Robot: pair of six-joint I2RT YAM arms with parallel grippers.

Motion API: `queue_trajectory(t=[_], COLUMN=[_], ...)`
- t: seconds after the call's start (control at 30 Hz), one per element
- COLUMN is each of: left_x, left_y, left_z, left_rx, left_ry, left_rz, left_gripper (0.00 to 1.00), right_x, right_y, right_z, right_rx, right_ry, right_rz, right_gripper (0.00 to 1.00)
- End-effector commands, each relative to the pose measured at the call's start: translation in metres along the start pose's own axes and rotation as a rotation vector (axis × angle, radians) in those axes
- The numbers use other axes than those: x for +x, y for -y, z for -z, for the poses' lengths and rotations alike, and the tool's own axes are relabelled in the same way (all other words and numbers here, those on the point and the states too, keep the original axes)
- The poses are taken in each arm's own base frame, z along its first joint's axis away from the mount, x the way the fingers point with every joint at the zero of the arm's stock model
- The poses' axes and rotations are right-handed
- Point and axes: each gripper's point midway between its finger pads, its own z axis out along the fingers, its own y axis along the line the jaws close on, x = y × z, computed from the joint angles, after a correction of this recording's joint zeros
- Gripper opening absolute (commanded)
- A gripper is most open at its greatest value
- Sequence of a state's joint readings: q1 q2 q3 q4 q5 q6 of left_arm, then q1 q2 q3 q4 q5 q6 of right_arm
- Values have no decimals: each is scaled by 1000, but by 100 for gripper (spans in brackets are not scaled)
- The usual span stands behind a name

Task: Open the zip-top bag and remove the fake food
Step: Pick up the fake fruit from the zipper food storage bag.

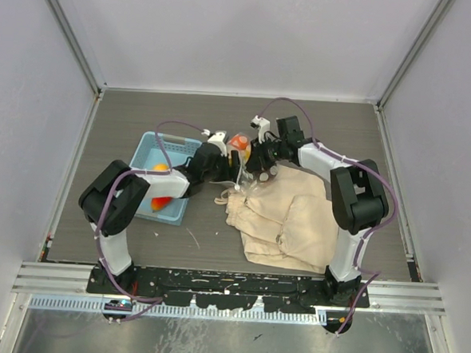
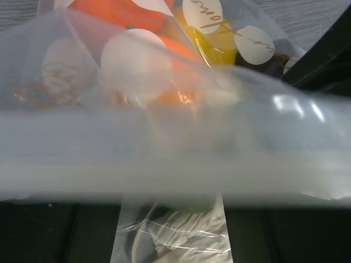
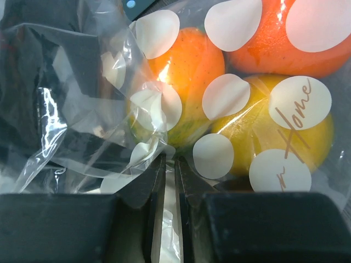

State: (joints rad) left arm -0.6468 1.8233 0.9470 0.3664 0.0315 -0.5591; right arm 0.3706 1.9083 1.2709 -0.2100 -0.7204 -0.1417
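At table centre, the right gripper [image 3: 170, 164] is all but shut, with a fold of the bag [image 3: 82, 109] pinched between its fingers. Food [image 3: 186, 66] sits just behind that grip, inside the spotted film: an orange piece, a red-orange one at 1 o'clock and a yellow one at 3 o'clock.

The left gripper [image 1: 227, 161] meets the bag from 9 o'clock. Its wrist view is swamped by the blurred zip strip [image 2: 175, 159], which hides the fingertips, but the gripper stands open; whether it is closing can't be told.

More food, orange and red, lies in the basket [image 1: 153, 143] at 9 o'clock, partly hidden by the left arm. A cloth sack [image 1: 289, 220] sprawls at 5 o'clock.

The table [image 1: 342, 127] is dark grey woodgrain, and pale walls [image 1: 244, 33] close in on three sides.
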Motion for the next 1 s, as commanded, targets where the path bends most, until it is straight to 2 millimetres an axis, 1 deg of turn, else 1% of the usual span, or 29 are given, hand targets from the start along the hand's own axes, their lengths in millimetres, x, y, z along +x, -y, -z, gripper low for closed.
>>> queue_trajectory(t=[0.0, 0.07, 0.17, 0.3, 0.43, 0.57, 0.77, 0.97], left_x=[-33, -34, -35, -31, -27, -23, -23, -19], left_y=[26, 28, 31, 34, 33, 28, 25, 28], left_z=[4, 10, 22, 38, 55, 69, 86, 95], left_rx=[118, 130, 143, 154, 145, 125, 99, 111], left_ry=[122, 125, 122, 98, 80, 74, 72, 57], left_rz=[-25, -34, -40, -34, -25, -13, 9, 51], left_gripper=[61, 51, 40, 32, 29, 27, 27, 27], right_x=[-13, -13, -12, -19, -26, -29, -38, -42], right_y=[-25, -27, -27, -26, -23, -26, -36, -51], right_z=[0, 0, 3, 15, 34, 48, 63, 74], right_rx=[-124, -134, -143, -135, -132, -139, -121, -145], right_ry=[32, 32, 32, 49, 85, 109, 142, 171], right_rz=[36, 36, 38, 50, 57, 76, 149, 225], right_gripper=[19, 19, 19, 19, 19, 19, 20, 20])
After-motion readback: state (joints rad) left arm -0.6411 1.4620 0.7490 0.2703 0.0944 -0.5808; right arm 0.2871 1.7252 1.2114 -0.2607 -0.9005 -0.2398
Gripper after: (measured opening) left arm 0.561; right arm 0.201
